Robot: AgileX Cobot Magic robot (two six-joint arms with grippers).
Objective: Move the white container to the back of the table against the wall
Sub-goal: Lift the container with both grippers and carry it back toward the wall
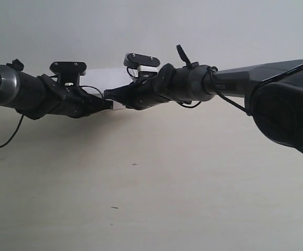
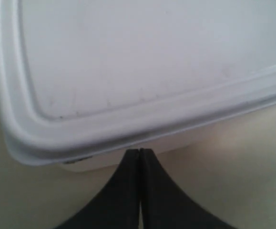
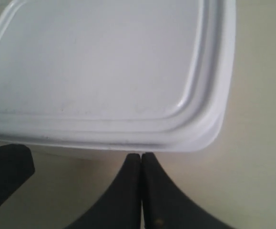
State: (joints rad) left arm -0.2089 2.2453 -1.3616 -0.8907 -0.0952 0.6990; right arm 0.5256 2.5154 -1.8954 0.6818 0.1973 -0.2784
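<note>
Bracing at white container (image 2: pixel 142 62) near side: left pincer (image 2: pixel 139 151), right pincer (image 3: pixel 141 155), both pressed together. Container far back on worktop (image 1: pixel 151 198), near wall (image 1: pixel 141 26) (contact hidden). Risk: uneven shove skews it, or tips slip under lid rim (image 3: pixel 128 136).

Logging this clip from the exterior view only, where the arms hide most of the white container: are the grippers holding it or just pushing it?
Observer: Neither holds it. The left wrist view shows the left gripper shut on nothing, tips at the side wall of the white container, just under its rim.
Operator: And the other one?
Observer: The right gripper is shut too, tips at the container's edge close to a rounded corner.
Operator: Is it covered?
Observer: Yes, the lid sits flat on it, with faint scuffs.
</note>
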